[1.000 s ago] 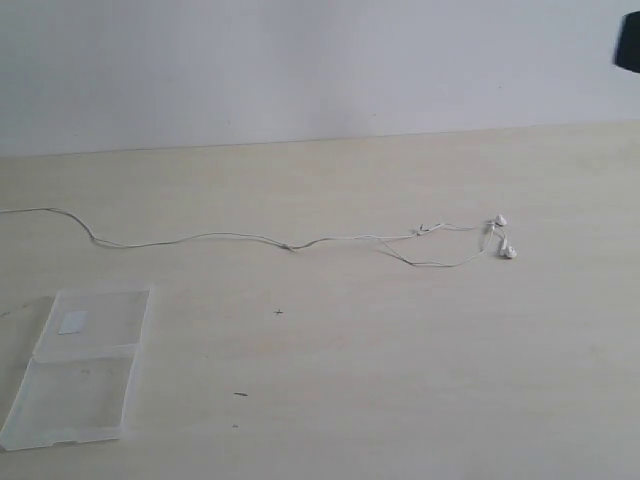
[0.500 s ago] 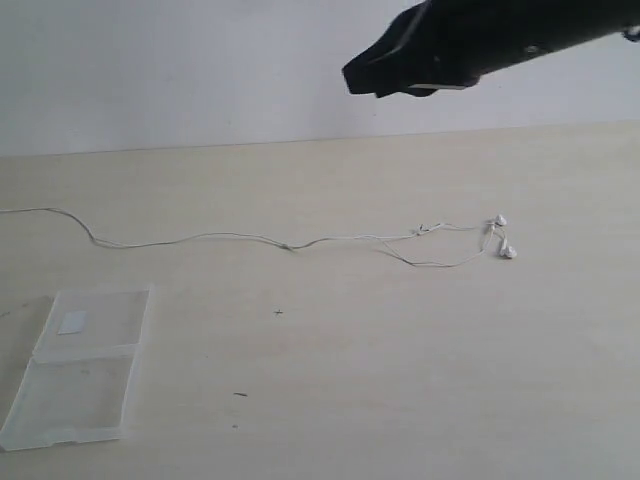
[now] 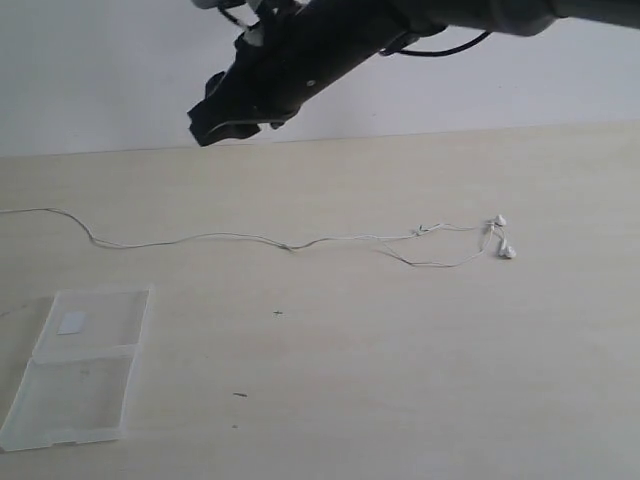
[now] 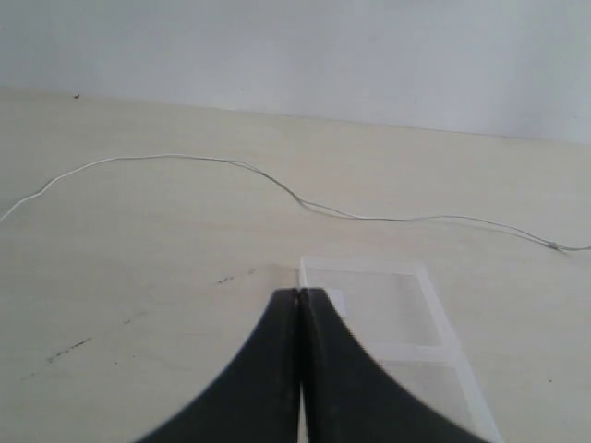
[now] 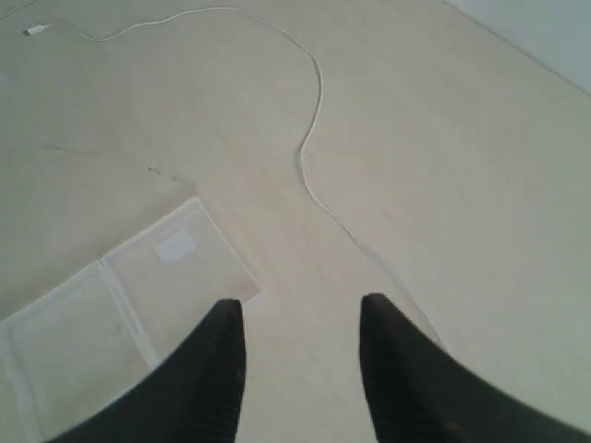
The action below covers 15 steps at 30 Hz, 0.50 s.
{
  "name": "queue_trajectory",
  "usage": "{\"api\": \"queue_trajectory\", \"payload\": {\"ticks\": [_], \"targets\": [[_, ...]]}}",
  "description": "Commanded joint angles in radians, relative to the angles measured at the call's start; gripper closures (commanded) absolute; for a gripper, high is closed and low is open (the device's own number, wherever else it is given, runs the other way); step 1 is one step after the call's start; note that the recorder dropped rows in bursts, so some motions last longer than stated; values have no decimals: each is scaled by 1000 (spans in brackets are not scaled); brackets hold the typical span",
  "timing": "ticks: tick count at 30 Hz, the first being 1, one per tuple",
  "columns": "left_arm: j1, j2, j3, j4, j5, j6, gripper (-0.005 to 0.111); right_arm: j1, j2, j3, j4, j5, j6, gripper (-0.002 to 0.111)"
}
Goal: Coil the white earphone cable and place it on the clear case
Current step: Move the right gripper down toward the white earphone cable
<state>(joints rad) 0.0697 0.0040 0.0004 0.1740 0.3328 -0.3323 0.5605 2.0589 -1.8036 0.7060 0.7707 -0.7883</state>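
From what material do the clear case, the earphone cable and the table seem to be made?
The clear case: probably hard plastic, smooth; the table shows through it. The earphone cable: likely soft plastic or rubber coating, white; it lies in loose waves. The table: pale wood or laminate, matte; no strong reflections.

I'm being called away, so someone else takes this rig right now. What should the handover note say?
Left tool: shut, empty, well away from the case.
Right tool: open, empty, up in the air over the table, touching nothing.
Cable: lies stretched out and uncoiled across the table, earbuds at its right end in the exterior view.
Case: lies open flat at the front left, nothing on it.
Done: nothing yet.
To do: coil the cable, then set it on the case.
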Motion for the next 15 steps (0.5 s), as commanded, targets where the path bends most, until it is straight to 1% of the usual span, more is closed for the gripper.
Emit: {"api": "queue_trajectory", "payload": {"ticks": [1,8,11,15], "targets": [[2,-4,0,-5,-5,-6,107,34,80,-42,-9,-102,33,67],[2,-4,0,-5,-5,-6,107,89,197,-118,-2,-228,75,67],[2,-4,0,-5,-5,-6,107,109,255,-163,-26,-249,79,67],[2,-4,0,-5,-5,-6,107,113,328,-223,-93,-264,192,67]]}}
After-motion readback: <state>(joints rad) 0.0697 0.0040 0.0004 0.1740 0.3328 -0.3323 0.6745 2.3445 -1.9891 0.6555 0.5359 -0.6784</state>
